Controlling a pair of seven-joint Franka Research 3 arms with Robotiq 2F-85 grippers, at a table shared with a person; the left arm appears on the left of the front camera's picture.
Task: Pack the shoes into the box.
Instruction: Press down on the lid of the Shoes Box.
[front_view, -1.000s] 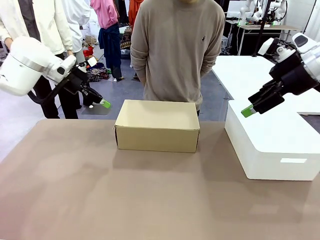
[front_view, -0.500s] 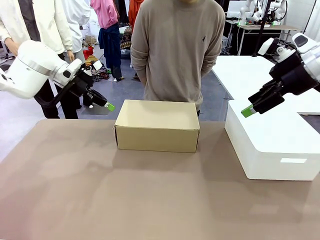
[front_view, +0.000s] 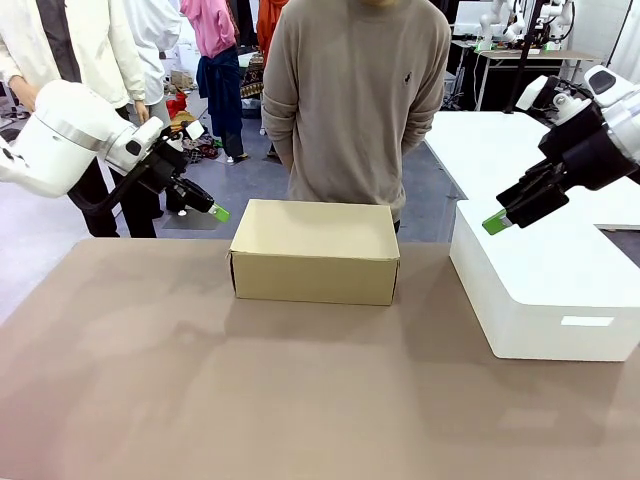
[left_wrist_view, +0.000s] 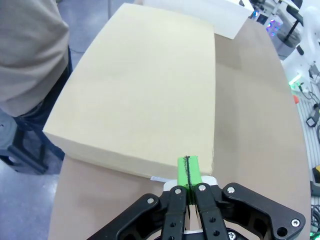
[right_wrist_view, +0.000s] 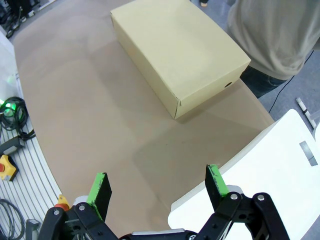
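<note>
The box (front_view: 314, 250) sits closed and unmarked on the tabletop (front_view: 200, 390), a person (front_view: 352, 100) behind it, a white block (front_view: 545, 285) beside it. Left end effector (left_wrist_view: 188, 171) pinched together, empty; right end effector (right_wrist_view: 157, 187) spread wide, empty.

Box (front_view: 315, 250) sits lid down at the table's (front_view: 200, 400) far middle, blocking the centre of the far edge. Person (front_view: 350, 100) stands directly behind it, close. White block (front_view: 545, 290) fills the right side; a narrow strip of bare tabletop separates it from the box. Left of the box and the whole near half lie open. Left gripper (front_view: 215, 210), pads pressed together, hangs just off the box's left near corner; right gripper (front_view: 495, 222), fingers spread, hangs above the block.
</note>
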